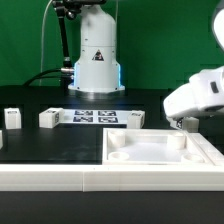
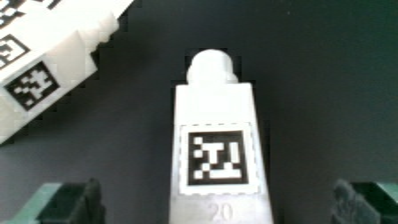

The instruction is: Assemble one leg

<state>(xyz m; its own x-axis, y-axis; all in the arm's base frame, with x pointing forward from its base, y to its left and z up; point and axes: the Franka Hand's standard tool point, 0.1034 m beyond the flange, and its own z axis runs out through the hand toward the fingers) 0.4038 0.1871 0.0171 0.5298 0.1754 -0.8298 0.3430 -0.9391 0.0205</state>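
Black tabletop under us, and we see the leg lying flat on it, tag face up, its near end right between the fingers of the gripper. Jaws spread wide, holding nothing, with gaps on both sides. Another tagged white part sits near the leg.

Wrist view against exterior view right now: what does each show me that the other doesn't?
Only the wrist view: the leg close up, tag facing the camera, rounded peg at one end, lying between the open tool's fingertips with gaps either side; an unidentified tagged white part beside it. Only the exterior view: the marker board, loose small white parts, the large panel's socketed top and the robot base. Both: the tool, low at the exterior view's right.
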